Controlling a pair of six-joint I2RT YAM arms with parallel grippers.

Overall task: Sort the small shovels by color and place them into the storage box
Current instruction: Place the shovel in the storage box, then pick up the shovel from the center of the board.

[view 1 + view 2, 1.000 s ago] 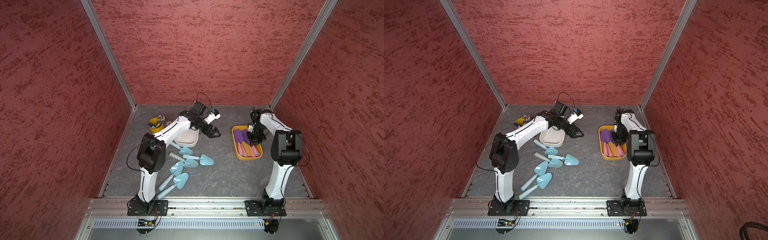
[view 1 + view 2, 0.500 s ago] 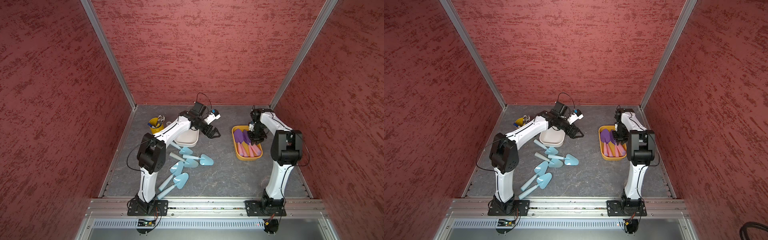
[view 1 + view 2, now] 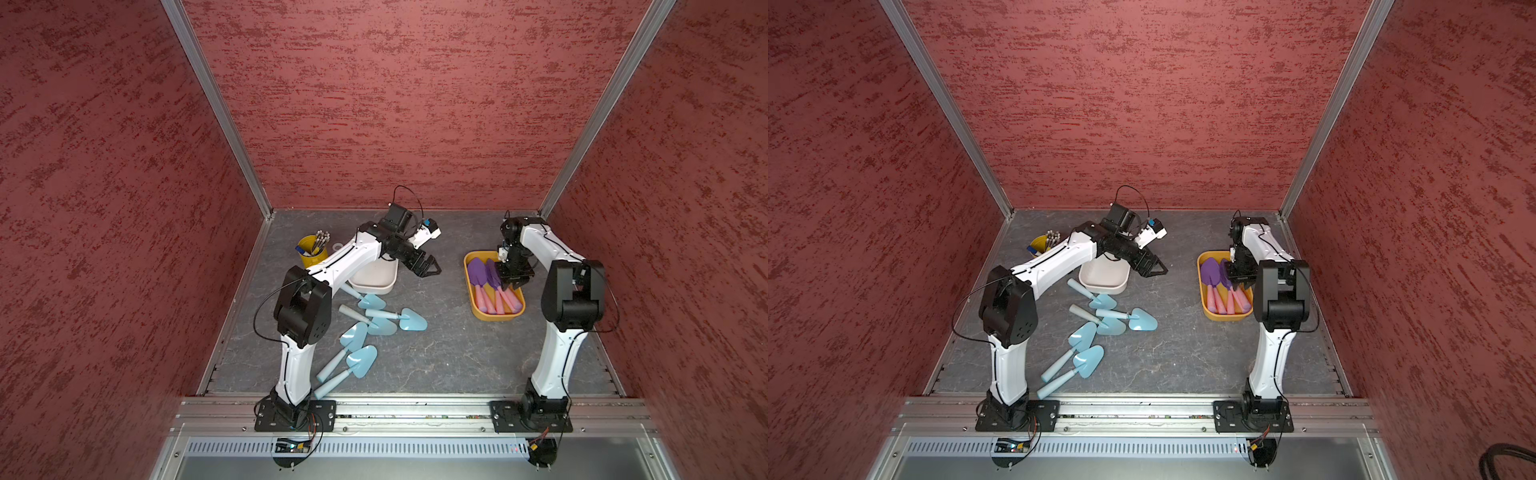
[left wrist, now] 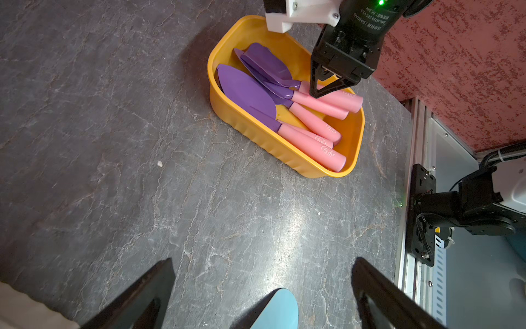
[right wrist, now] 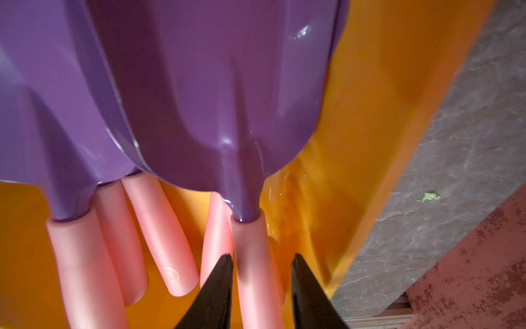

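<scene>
**Dropping a purple shovel in the yellow box**

Closest to me, blue shovels (image 3: 361, 361) lie loose on the gray floor (image 3: 436, 353), none in a box yet. A bit further in, the left gripper (image 3: 432, 268) hangs over bare floor. Its jaws are wide apart with nothing in them. It is just past the white tray (image 3: 374, 282).

Across from it sits the yellow box (image 3: 498, 316), full of purple shovels (image 3: 476, 270). The right gripper (image 3: 512, 286) is down in that box. Its jaws sit on either side of one pink handle (image 5: 253, 273), with a little gap on one side. I think it is loose, not squeezing. That shovel lies in the box with the others.

I think the purple pile is nearly done. Next the right gripper should go straight up, so it does not drag a handle out. Then the blue ones need picking up, likely for the white tray.

Curly raised writing is on the handles, too small to read. The black motor (image 4: 367, 25) above the box says "DAMIAO". Far back, a yellow cup (image 3: 311, 253) holds pens (image 3: 322, 239).
</scene>
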